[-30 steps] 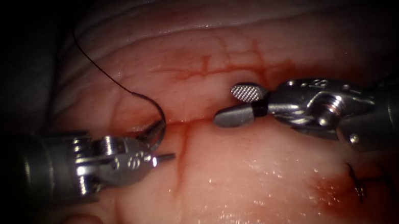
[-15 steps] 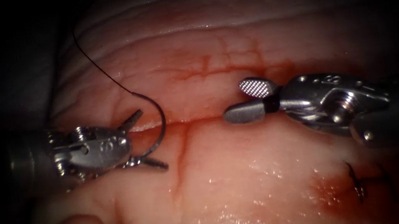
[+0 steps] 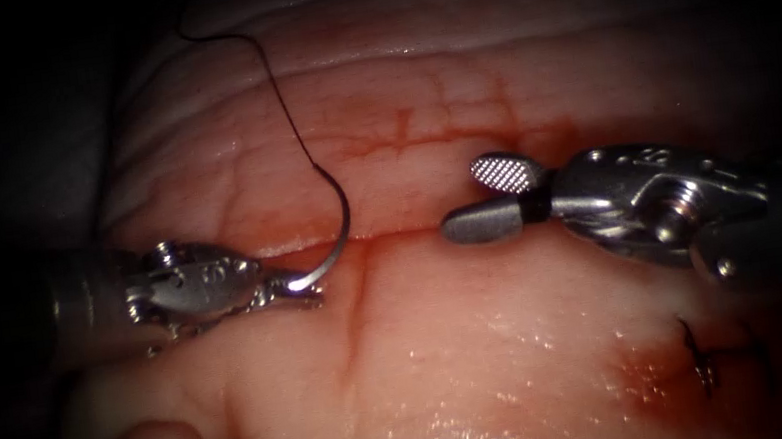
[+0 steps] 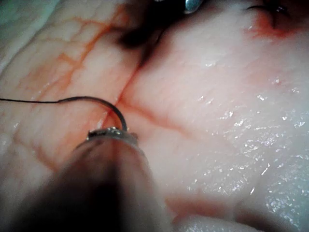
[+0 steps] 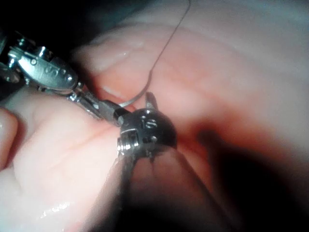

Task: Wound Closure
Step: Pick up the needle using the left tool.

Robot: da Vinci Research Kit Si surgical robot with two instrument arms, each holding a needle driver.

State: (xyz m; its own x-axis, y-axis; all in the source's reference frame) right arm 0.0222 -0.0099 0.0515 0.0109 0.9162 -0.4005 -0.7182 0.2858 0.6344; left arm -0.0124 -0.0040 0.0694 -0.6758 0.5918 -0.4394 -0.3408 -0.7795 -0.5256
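Now my left hand (image 3: 295, 291) is clamped on the needle (image 3: 338, 241), gripping it at its lower end, near the tip as far as I can tell. That needle curves up and away, free of the tissue (image 3: 490, 358), sitting just over the left end of the cut (image 3: 383, 238). Thread (image 3: 280, 103) trails from its upper end toward the far side, then bends left. My right hand (image 3: 494, 198) hovers on the right over the cut, its two halves spread apart, holding nothing. Dark stitches (image 3: 701, 355) sit near right, in a patch of red fluid (image 3: 653, 367).
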